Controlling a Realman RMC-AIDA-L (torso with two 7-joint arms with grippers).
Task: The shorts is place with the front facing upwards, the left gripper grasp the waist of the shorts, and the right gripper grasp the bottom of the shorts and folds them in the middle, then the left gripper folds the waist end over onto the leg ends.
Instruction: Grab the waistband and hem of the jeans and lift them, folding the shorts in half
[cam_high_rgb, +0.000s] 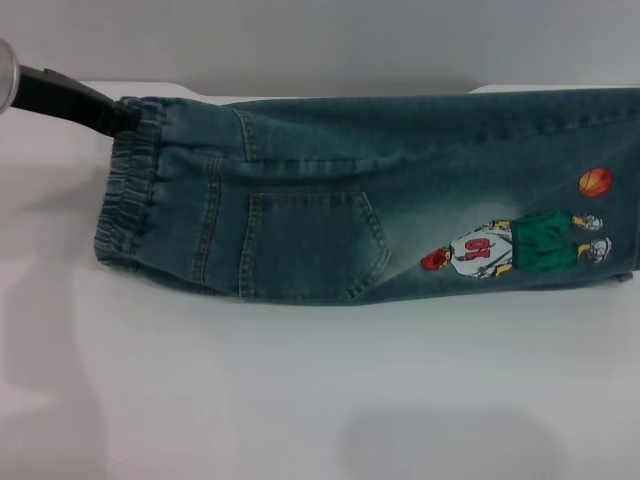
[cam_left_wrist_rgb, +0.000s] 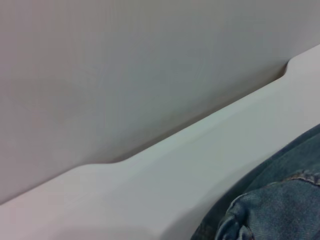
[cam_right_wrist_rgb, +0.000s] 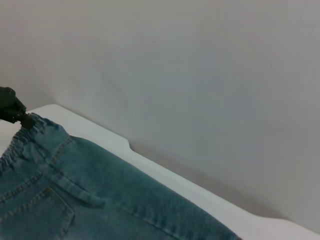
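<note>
The blue denim shorts (cam_high_rgb: 380, 190) hang folded lengthwise over the white table (cam_high_rgb: 300, 380), showing a pocket (cam_high_rgb: 315, 245) and the cartoon print (cam_high_rgb: 515, 245). The ruffled waist (cam_high_rgb: 125, 200) is at the left. The leg ends run off the view's right edge. My left gripper (cam_high_rgb: 122, 116), black on a silver wrist, is at the waist's far corner and looks shut on it. The right wrist view shows the same: left gripper (cam_right_wrist_rgb: 24, 119) on the waist (cam_right_wrist_rgb: 20, 145). Denim (cam_left_wrist_rgb: 280, 210) fills a corner of the left wrist view. My right gripper is out of view.
The table's far edge (cam_left_wrist_rgb: 150, 170) has a notch and runs along a plain grey wall (cam_right_wrist_rgb: 200, 75). Bare white tabletop lies in front of the shorts toward me.
</note>
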